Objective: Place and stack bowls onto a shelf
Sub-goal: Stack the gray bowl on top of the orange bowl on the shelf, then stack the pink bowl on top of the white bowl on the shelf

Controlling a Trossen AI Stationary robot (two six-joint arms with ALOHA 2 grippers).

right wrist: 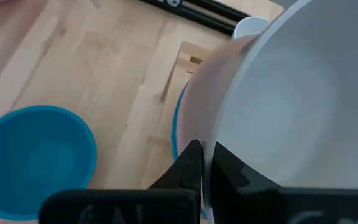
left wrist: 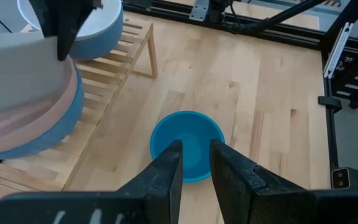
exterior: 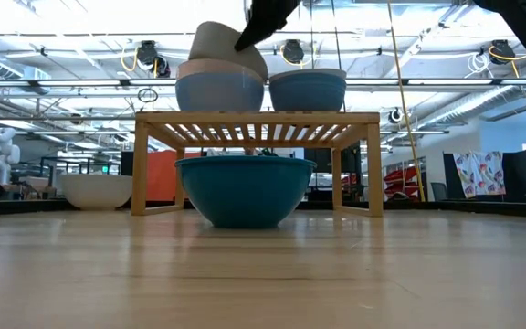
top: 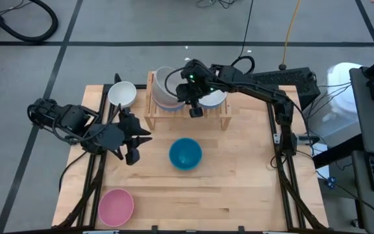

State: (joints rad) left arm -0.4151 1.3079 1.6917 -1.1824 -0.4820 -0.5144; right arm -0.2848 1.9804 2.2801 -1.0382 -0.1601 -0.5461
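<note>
Over the shelf (top: pixel 188 112), your right gripper (right wrist: pixel 205 163) pinches the rim of a tilted white bowl (exterior: pixel 225 44) on the left stack. Your left gripper (left wrist: pixel 195 163) hangs parted, empty, above bare tabletop (top: pixel 239 182) beside the teal bowl (top: pixel 185 154). Pink bowl (top: pixel 115 207) sits near the front edge.

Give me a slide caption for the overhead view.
Right gripper sets a white bowl on the shelf stack; left gripper waits open.
</note>
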